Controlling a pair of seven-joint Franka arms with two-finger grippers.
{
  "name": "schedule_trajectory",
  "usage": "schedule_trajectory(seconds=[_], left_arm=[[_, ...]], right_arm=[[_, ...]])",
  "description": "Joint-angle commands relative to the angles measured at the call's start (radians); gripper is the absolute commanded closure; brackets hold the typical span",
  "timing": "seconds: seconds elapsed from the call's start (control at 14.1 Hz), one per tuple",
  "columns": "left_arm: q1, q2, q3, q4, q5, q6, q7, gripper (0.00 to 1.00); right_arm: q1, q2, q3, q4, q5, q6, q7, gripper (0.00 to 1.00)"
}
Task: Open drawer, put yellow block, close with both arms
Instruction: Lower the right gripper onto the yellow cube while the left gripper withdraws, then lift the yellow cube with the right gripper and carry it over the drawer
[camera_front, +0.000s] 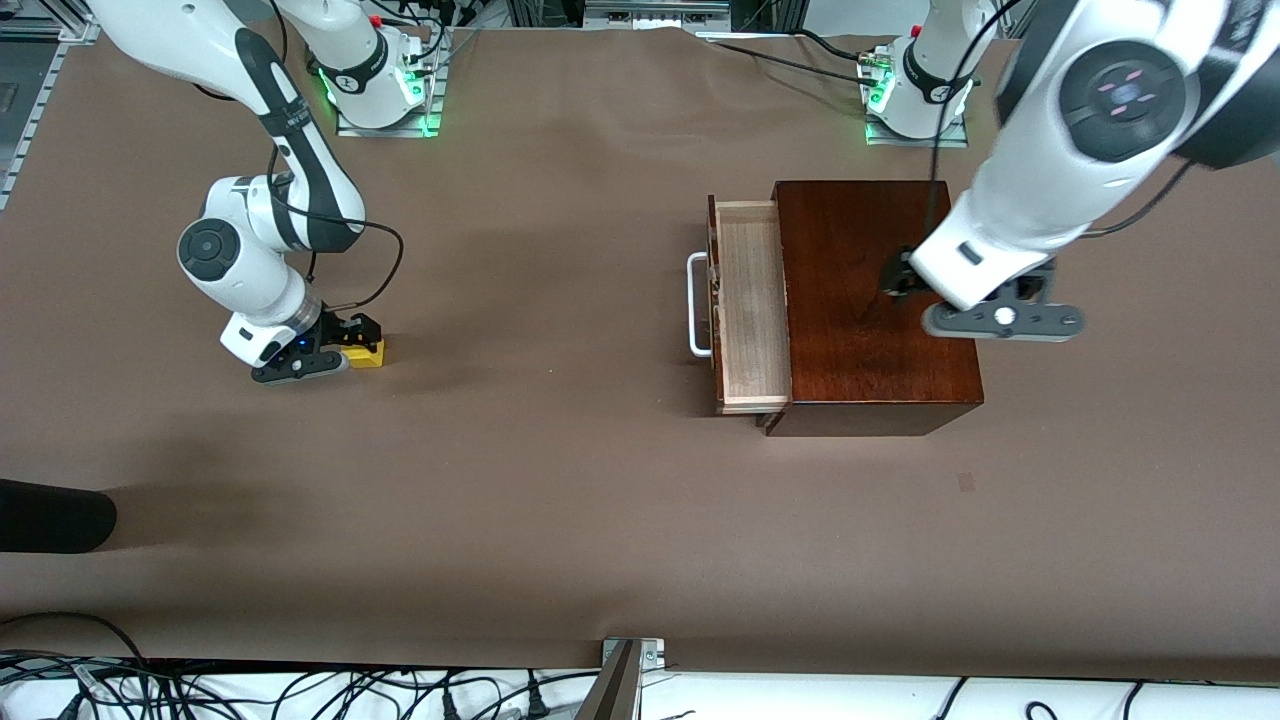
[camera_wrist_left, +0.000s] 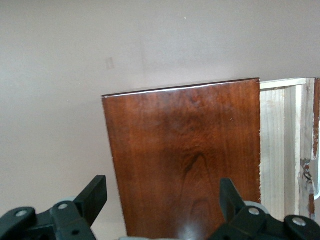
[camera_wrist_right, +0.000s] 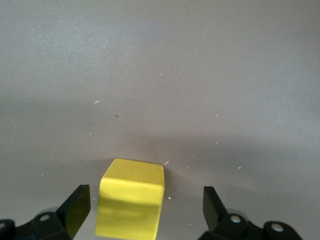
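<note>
The yellow block (camera_front: 368, 353) lies on the brown table toward the right arm's end. My right gripper (camera_front: 352, 338) is down at the block and open, with its fingers on either side of the block (camera_wrist_right: 131, 202) and a gap at each side. The dark mahogany box (camera_front: 870, 300) stands toward the left arm's end. Its drawer (camera_front: 750, 300) is pulled out, showing an empty pale tray and the white handle (camera_front: 697, 305). My left gripper (camera_front: 900, 278) hovers open and empty over the box top (camera_wrist_left: 185, 155). The drawer tray (camera_wrist_left: 282, 145) also shows in the left wrist view.
A black rounded object (camera_front: 50, 515) juts in at the table's edge toward the right arm's end, nearer to the front camera. Cables and a metal bracket (camera_front: 630, 655) run along the table's near edge. Bare brown table lies between block and drawer.
</note>
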Motion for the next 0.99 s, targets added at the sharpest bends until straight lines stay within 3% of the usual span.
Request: schedule_trajectory(seconds=[0.0,0.14,0.28,0.43,0.5,0.71,0.92], left_arm=[[-0.025,-0.081,0.144,-0.063,-0.101,0.001,0.184,0.0],[-0.105,-0.127,0.298,-0.121,-0.117,0.052,0.298,0.0],[-0.113,-0.203,0.363,-0.238,-0.166,0.152,0.331,0.0],[-0.1,-0.245,0.381,-0.302,-0.17,0.232,0.323,0.0],[-0.097,-0.244,0.386,-0.3,-0.17,0.24,0.326,0.0],[-0.097,-0.239,0.384,-0.28,-0.16,0.185,0.312,0.0],[-0.094,-0.225,0.386,-0.254,-0.158,0.183,0.306,0.0]], right_arm=[[0.001,0.005,0.006,-0.031,0.019,0.038,0.014,0.06],[0.001,0.012,0.007,-0.045,0.019,0.057,0.023,0.14],[0.001,0.005,0.01,-0.045,0.018,0.049,0.025,0.49],[0.002,0.002,0.016,-0.039,0.018,0.048,0.023,0.91],[0.002,-0.006,0.032,-0.031,0.018,0.046,0.017,1.0],[0.002,-0.041,0.064,0.051,0.008,-0.078,-0.009,1.0],[0.002,-0.09,0.16,0.169,0.007,-0.277,-0.05,1.0]])
